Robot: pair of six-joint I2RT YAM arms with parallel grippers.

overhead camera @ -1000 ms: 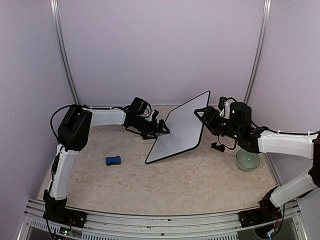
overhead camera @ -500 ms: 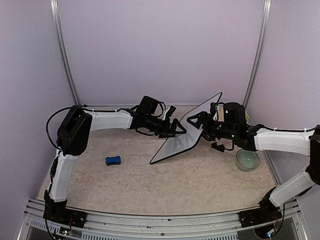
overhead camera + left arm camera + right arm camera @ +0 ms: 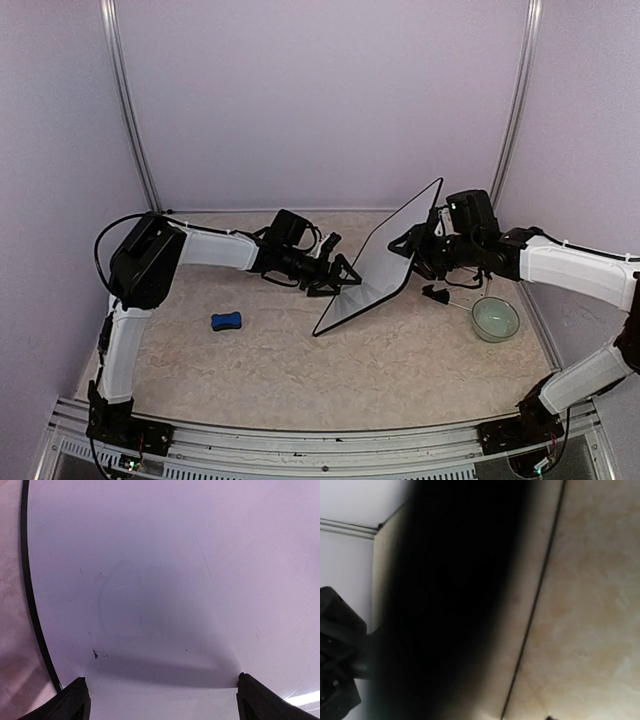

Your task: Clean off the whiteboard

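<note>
The whiteboard (image 3: 385, 262) stands tilted on its lower corner in the middle of the table, its white face seen at a slant in the top view. My right gripper (image 3: 413, 244) is at its back right edge and seems shut on it. In the right wrist view a dark blur (image 3: 450, 605) hides the fingers. My left gripper (image 3: 346, 282) is open against the board's left face. In the left wrist view the white surface (image 3: 175, 570) fills the frame, with a few small dark specks (image 3: 95, 653). The left gripper (image 3: 160, 700) shows only its two fingertips (image 3: 75, 700), far apart at the bottom corners.
A small blue eraser block (image 3: 226, 321) lies on the table at the left. A pale green bowl (image 3: 495, 320) sits at the right, with a small black wire stand (image 3: 435, 293) beside it. A thin black line (image 3: 540, 595) crosses the table in the right wrist view.
The whiteboard has turned more edge-on and shifted right. My left gripper reached right toward the board.
</note>
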